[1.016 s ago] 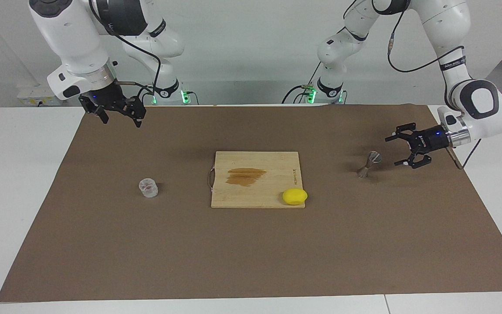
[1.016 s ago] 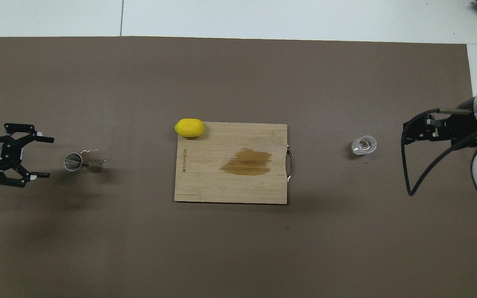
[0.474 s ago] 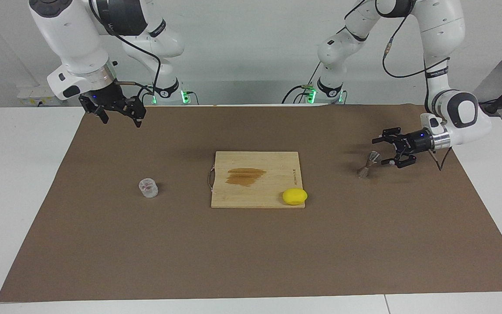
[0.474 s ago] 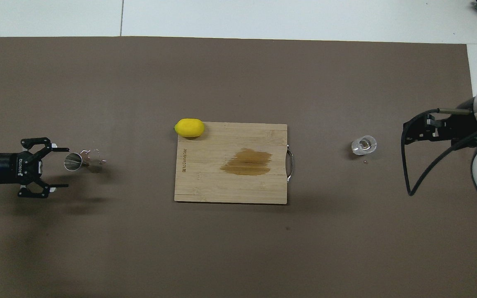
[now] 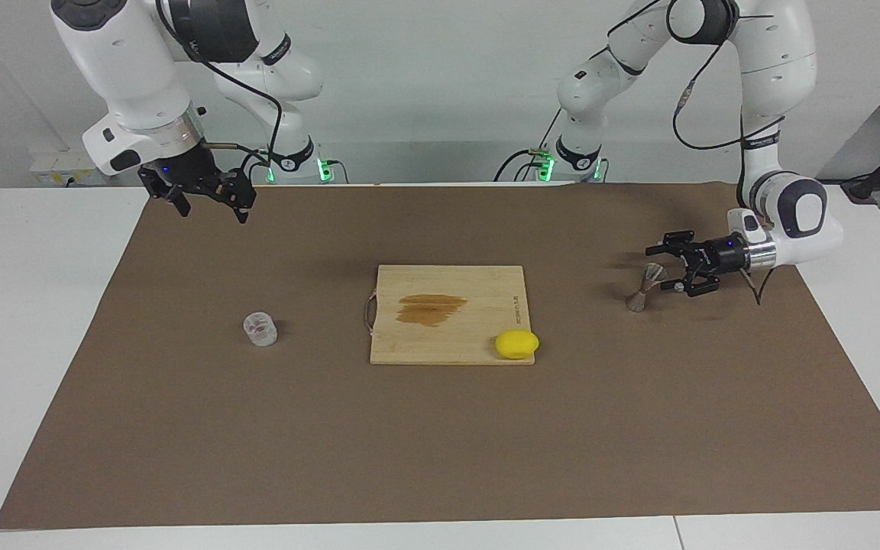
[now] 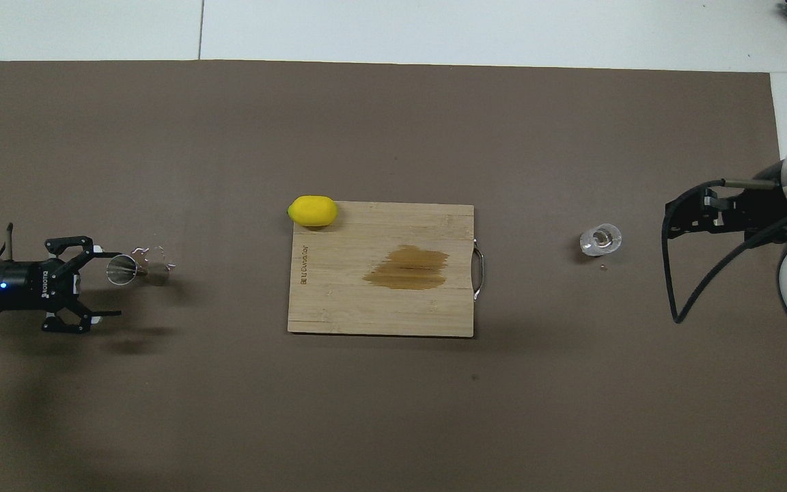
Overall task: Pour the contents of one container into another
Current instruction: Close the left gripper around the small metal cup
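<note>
My left gripper point(image 5: 661, 267) lies low and level over the mat point(image 5: 440, 458), jaws spread wide and holding nothing, with its fingertips point(image 6: 105, 249) just beside the jigger point(image 5: 642, 286) on the side away from the board point(image 5: 448, 315); I cannot tell whether a tip touches the rim. The jigger stands on the mat well apart from the board, toward my left arm's end of the table, with its mouth facing straight up. My right gripper point(image 5: 207, 200) hangs high above the mat, also spread and empty, waiting off the board's handle end. The cup point(image 5: 260, 329) sits upright on the mat off that same end of the board, toward my right arm's end of the table, under no part of that gripper. On the board there is a brown stain point(image 5: 431, 308) near its middle, and a lemon point(image 5: 517, 344) rests on the corner farthest from me, at the jigger's end.
</note>
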`<state>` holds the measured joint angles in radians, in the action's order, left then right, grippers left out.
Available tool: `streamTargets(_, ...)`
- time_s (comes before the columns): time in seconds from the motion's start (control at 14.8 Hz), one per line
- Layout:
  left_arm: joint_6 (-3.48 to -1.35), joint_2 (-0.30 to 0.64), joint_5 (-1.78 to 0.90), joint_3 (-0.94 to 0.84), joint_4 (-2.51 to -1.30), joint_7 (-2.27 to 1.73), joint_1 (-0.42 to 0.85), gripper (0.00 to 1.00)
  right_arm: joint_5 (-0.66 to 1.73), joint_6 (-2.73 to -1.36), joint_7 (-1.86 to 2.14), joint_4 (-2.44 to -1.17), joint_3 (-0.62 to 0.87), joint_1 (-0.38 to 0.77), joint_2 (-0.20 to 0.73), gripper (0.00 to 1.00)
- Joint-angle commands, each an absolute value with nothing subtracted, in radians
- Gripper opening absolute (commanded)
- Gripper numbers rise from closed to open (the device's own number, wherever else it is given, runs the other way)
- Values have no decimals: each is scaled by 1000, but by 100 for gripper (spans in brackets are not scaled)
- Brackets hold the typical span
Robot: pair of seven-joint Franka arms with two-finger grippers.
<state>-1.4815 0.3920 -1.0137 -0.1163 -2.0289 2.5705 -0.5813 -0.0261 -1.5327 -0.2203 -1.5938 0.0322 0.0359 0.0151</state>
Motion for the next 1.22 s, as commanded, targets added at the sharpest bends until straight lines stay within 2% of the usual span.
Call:
streamTargets(0.0, -1469, 391, -1054, -110, -2039, 2591, -601, 100, -26, -1540, -206, -1605, 40, 25, 3, 100)
streamTargets(0.47, -1565, 394, -1155, -110, -2065, 2563, -589, 100, -26, -1542, -206, -1605, 40, 25, 3, 100)
streamTargets(0.81, -1548, 410, -1167, -112, -2103, 2500, -586, 100, -28, -1540, -206, -1605, 40, 25, 3, 100)
streamTargets(1.15, -1482, 416, -1187, -112, -2085, 2439, -578, 100, -28, -1542, -206, -1605, 40, 25, 3, 100)
